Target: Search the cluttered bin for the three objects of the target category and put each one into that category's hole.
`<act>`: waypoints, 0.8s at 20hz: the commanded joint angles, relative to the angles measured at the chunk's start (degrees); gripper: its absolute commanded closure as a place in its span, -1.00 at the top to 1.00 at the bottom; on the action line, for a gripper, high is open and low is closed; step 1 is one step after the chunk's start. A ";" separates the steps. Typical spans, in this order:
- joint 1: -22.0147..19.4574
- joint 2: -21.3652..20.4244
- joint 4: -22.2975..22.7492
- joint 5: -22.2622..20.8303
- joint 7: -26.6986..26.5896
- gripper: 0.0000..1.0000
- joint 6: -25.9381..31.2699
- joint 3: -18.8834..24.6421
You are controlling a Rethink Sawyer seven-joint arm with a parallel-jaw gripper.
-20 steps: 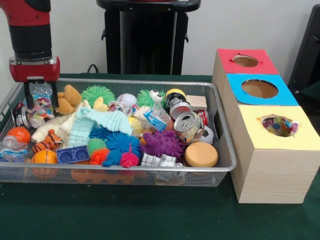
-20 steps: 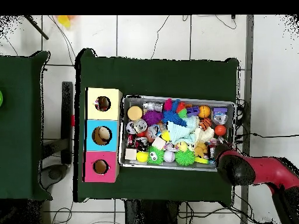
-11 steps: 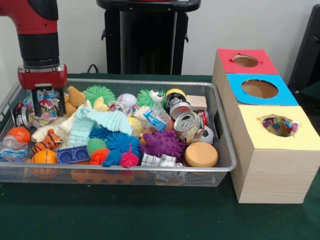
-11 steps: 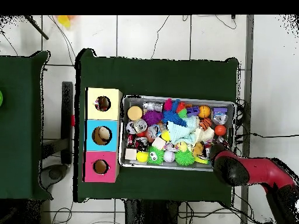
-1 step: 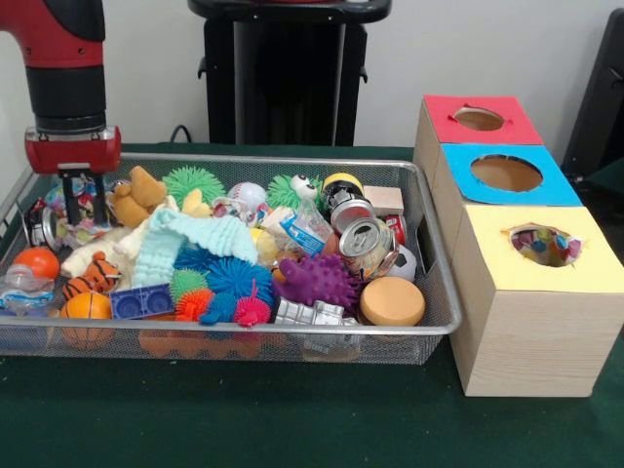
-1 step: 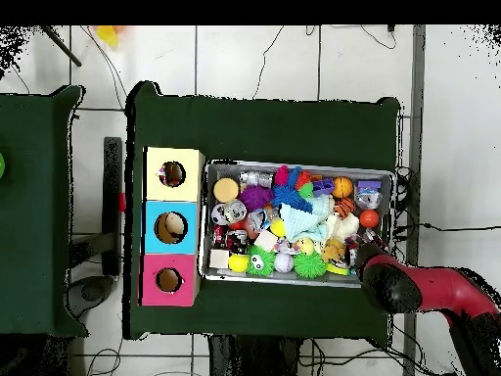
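At the left end of the wire mesh bin (image 5: pixel 292 159), my gripper (image 5: pixel 83 210) reaches down with its fingers closed around a crumpled colourful wrapper (image 5: pixel 84 193). The wrapper sits low among the clutter, beside a tan teddy bear (image 5: pixel 135 193). From overhead the red arm (image 6: pixel 391 284) covers that corner of the bin (image 6: pixel 298 164) and hides the gripper. The yellow box's hole (image 5: pixel 543 244) shows colourful wrappers inside. A blue and white packet (image 5: pixel 300 234) lies mid-bin.
Red (image 5: pixel 479 119), blue (image 5: pixel 506 173) and yellow boxes with holes stand in a row right of the bin. The bin holds spiky balls, plush toys, crushed cans (image 5: pixel 366 244), an orange disc (image 5: pixel 392 300) and a light green cloth (image 5: pixel 190 239).
The gripper came down and shifted right, then back left a little. Its fingers have drawn closer together around the wrapper.
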 commanded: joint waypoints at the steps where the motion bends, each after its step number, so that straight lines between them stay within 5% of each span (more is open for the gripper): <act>1: -0.48 0.25 -3.71 -2.20 -1.56 -1.00 -2.38 -1.37; 11: 1.23 -2.02 -2.08 -1.40 0.96 -1.00 -2.68 -2.73; 13: 0.53 -3.84 0.18 0.89 0.80 -1.00 -1.10 -1.96; 16: -0.77 -12.79 7.09 9.58 -0.35 -1.00 4.99 2.33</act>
